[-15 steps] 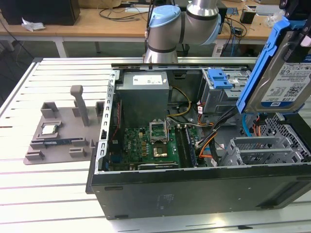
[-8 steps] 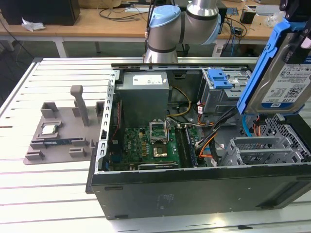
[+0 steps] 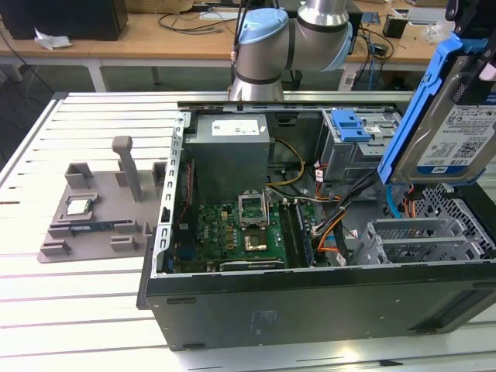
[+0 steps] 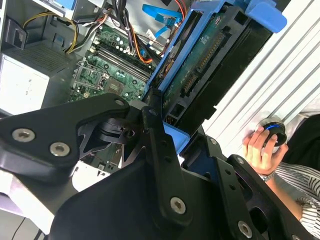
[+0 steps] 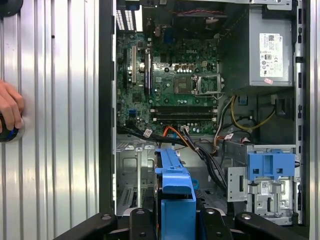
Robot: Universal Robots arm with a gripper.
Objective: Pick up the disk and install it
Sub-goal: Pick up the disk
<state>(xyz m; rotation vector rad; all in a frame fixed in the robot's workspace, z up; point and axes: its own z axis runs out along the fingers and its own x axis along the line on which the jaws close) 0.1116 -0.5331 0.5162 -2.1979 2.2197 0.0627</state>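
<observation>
Gripper (image 4: 167, 132) clamps the disk (image 3: 449, 132) (label partly cut off).

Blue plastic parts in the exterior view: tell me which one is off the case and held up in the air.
The blue carrier bracket framing the disk, raised at the exterior view's right. The other, the blue latch, sits on the grey drive cage inside the case.
</observation>
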